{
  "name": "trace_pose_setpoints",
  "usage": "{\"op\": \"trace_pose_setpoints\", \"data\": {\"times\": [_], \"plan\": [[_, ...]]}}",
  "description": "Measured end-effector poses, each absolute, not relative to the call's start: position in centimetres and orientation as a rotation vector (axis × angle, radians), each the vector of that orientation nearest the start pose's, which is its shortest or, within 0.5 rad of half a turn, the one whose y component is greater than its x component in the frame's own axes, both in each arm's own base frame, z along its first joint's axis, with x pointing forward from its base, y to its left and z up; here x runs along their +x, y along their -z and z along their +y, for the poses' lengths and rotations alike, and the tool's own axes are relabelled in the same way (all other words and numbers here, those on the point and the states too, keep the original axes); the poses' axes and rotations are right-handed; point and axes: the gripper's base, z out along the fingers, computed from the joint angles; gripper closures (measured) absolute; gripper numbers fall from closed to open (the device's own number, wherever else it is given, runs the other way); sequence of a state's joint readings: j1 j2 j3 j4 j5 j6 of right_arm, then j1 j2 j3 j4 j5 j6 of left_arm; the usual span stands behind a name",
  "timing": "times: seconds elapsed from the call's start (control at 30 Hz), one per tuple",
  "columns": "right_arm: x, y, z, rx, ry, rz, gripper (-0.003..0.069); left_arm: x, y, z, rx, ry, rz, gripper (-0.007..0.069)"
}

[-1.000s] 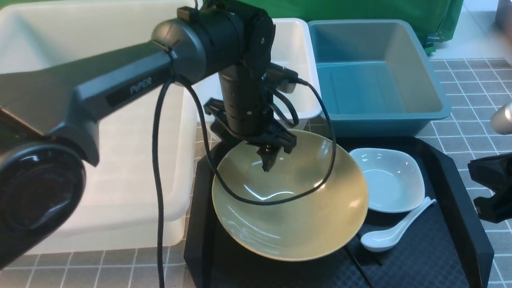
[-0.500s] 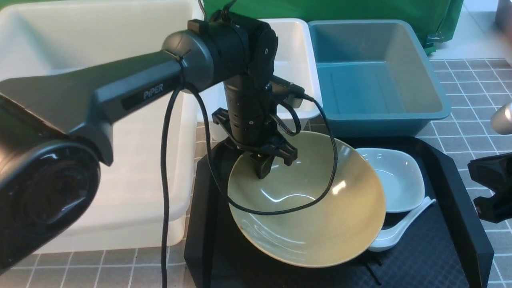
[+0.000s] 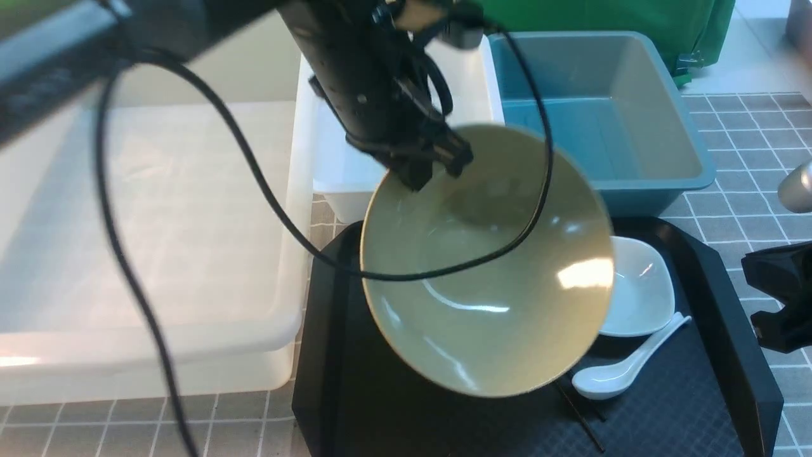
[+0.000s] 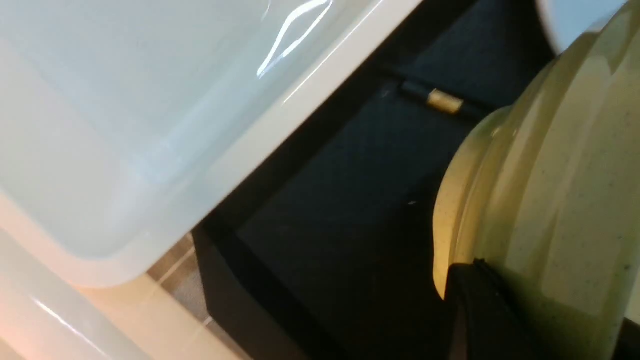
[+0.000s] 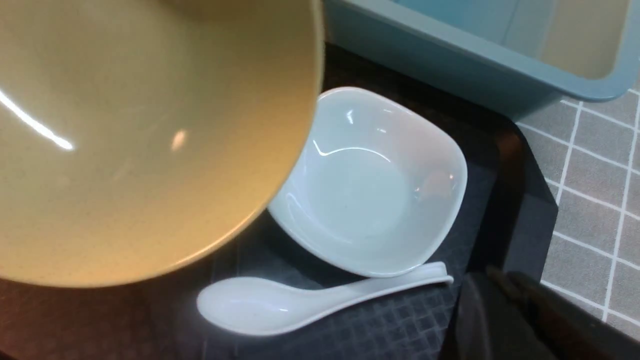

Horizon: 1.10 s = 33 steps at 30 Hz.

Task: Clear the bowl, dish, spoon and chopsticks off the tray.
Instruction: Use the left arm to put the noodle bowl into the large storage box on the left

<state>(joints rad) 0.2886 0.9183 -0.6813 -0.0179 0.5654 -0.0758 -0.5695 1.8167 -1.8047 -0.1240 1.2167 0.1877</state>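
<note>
- Jaws of the left gripper [image 3: 426, 172]: closed on the far-left rim of the bowl [image 3: 495, 285]. One finger sits inside the rim and the other presses against the outer wall, as the left wrist view shows.
- Bowl: hanging above the tray [image 3: 736, 355], carried by that rim grip alone. It is steeply tilted, with its opening turned toward the front camera. Its lowest edge hangs over the tray floor. Its upper edge stands in front of the small white bin [image 3: 342, 171] and the blue bin [image 3: 602, 114].
- Jaws of the right gripper [image 3: 771, 304]: closed, with nothing between them. This gripper sits outside the tray's right rim, apart from all the tableware.
- Dish [image 3: 641, 292]: upright on the tray floor, in the far right part. The bowl's edge hides its left portion in the front view.
- Spoon [image 3: 615, 374]: lying on the tray floor just in front of the dish. Its scoop points toward the bowl. Its handle runs toward the right rim and lies against the dish's near edge.
- Chopsticks [image 3: 580, 416]: on the tray floor, mostly hidden beneath the bowl. A short black length shows below the bowl's lowest edge. The left wrist view shows one gold band.
- Large white bin [image 3: 158, 254]: just left of the tray.
- Small white bin and blue bin: side by side behind the tray.
- Cable [image 3: 254, 184]: black, running from the left arm and looping across the bowl's opening in the front view.
</note>
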Motion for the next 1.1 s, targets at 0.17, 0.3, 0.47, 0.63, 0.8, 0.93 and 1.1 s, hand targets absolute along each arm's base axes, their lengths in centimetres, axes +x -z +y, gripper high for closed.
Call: {"op": "trace_pose_setpoints", "data": {"times": [0.17, 0.3, 0.47, 0.63, 0.8, 0.93, 1.1], "plan": [[17.2, -29.5, 5.0, -0.427, -0.092, 2.247, 0.0613, 31.8, -38.7, -18.4, 0.834, 0.369, 2.465, 0.0621], [17.2, -29.5, 5.0, -0.427, -0.092, 2.248, 0.0613, 31.2, -43.3, -11.2, 0.584, 0.31, 2.384, 0.0621], [17.2, -29.5, 5.0, -0.427, -0.092, 2.248, 0.0613, 28.7, -45.9, 1.0, 0.133, 0.119, 2.396, 0.0621], [17.2, -29.5, 5.0, -0.427, -0.092, 2.248, 0.0613, 28.1, -39.8, 9.7, -0.33, 0.06, 2.536, 0.0621], [17.3, -29.6, 5.0, -0.422, -0.094, 2.237, 0.0613, 28.8, -32.8, 13.6, -0.536, 0.042, 2.629, 0.0621], [17.3, -29.6, 5.0, -0.421, -0.095, 2.233, 0.0613, 30.2, -29.6, 14.5, -0.587, 0.042, 2.639, 0.0621], [17.3, -29.6, 5.0, -0.42, -0.096, 2.233, 0.0613, 31.8, -26.9, 15.2, -0.648, 0.088, 2.658, 0.062]]}}
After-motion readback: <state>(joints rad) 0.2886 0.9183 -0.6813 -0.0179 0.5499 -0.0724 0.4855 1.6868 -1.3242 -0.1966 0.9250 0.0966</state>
